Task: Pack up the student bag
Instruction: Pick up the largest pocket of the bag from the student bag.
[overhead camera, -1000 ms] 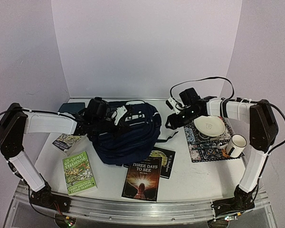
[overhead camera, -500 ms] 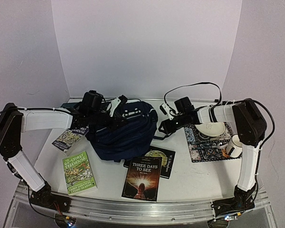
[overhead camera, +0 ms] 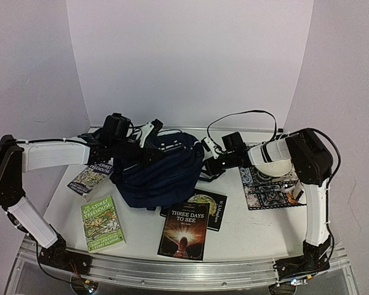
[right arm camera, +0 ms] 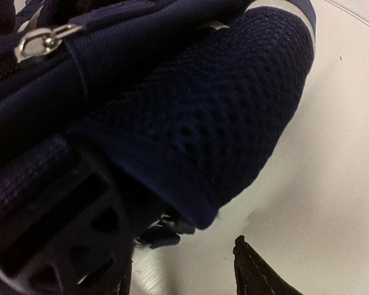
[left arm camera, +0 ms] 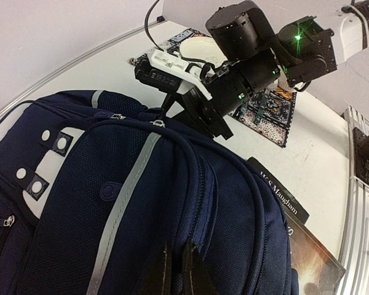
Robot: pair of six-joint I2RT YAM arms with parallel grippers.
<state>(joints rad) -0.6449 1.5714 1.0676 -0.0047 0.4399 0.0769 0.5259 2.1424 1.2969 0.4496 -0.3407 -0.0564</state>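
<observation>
The left arm [overhead camera: 55, 155] reaches level toward 3 o'clock, the left pincer [left arm camera: 175, 270] pinched closed. The right arm [overhead camera: 273, 150] stretches toward 9 o'clock, the right pincer [right arm camera: 184, 276] tipped downward, jaws standing apart.

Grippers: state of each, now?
Left gripper: shut, pinching the dark navy fabric backpack.
Right gripper: open beside its mesh strap.
</observation>
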